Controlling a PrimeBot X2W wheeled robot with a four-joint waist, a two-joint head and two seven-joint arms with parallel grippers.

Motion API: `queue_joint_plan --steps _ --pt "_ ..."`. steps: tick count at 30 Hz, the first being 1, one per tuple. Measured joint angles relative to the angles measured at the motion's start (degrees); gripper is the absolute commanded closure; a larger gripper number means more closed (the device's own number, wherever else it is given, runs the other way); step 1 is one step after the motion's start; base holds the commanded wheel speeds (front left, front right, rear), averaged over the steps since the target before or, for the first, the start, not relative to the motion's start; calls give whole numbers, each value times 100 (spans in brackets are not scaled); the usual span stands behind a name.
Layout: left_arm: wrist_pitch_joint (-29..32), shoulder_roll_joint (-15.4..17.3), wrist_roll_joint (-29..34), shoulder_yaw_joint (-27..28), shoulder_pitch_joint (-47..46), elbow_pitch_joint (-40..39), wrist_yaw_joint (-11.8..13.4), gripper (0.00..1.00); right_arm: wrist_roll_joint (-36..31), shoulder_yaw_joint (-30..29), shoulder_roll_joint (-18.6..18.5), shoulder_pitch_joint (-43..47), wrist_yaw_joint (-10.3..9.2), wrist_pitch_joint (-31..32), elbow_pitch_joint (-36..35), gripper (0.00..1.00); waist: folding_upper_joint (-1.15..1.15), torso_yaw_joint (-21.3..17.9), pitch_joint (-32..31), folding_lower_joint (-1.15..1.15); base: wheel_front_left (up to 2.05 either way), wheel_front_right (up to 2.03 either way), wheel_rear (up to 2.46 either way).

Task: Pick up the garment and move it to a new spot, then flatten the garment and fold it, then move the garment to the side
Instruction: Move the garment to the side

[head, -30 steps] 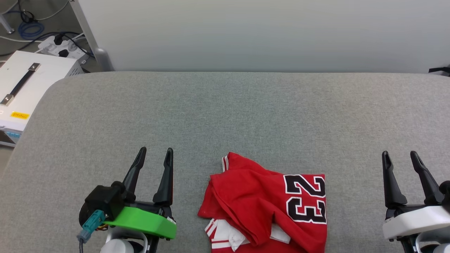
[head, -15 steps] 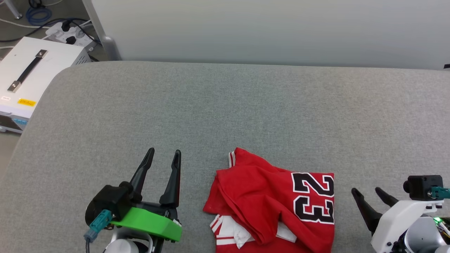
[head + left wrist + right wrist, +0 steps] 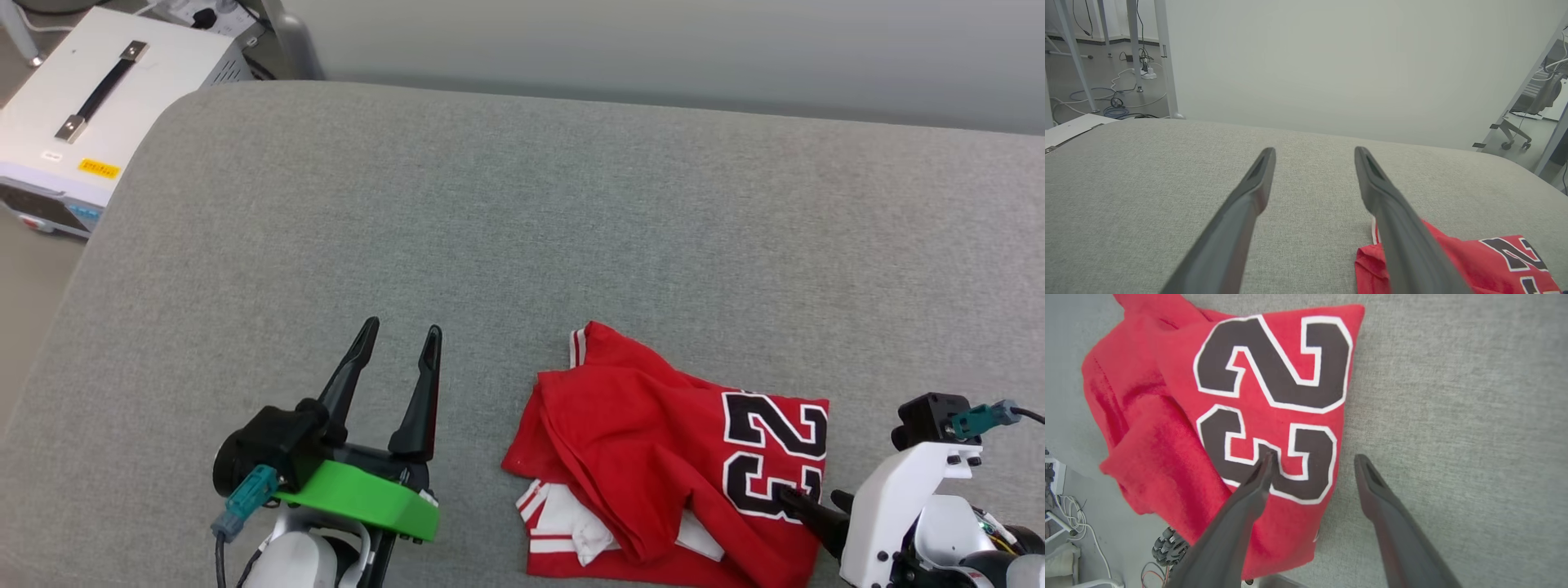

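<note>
Two grippers stand with jaws wide and empty. The garment lies crumpled near the front edge of the grey cloth-covered desk, its black "23" turned up and a white sleeve showing under the red folds. The right gripper straddles the garment's right edge, with one finger over the "3" and the other over bare cloth; whether it touches, I cannot tell. The left gripper hovers beside the garment, apart from it. A white box with a black handle stands off the desk's far left corner.
</note>
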Motion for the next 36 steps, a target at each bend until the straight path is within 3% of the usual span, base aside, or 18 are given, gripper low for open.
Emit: queue_joint_plan --steps 11,12,13,14,20,26,33,36 --pt "0 -13 0 -7 -172 31 0 0 58 156 19 -321 0 -14 671 0 0 411 350 0 0 0 0" --pt "0 -13 0 -4 -177 33 0 0 8 209 14 -336 -1 -44 716 9 0 434 365 0 0 0 0" --pt "0 -14 0 -3 -184 35 0 0 -70 271 3 -346 0 -78 772 67 0 461 382 0 0 0 0" --pt "0 -16 0 -4 -185 40 0 0 -132 316 1 -358 -1 -137 815 100 0 486 393 0 0 0 0" --pt "0 -16 0 35 -183 70 0 0 -164 509 -60 -406 1 -446 936 100 0 513 306 0 0 0 0" --pt "0 -5 1 1 -171 74 0 0 -438 883 -503 -429 9 -783 800 100 0 361 152 0 0 0 0" --pt "0 65 52 -267 -151 105 0 0 -526 1369 -1494 -591 7 -758 386 100 0 -40 17 0 0 0 0" --pt "0 70 53 -421 -149 124 0 0 -476 1851 -2254 -699 8 -609 175 100 0 -265 -11 0 0 0 0"
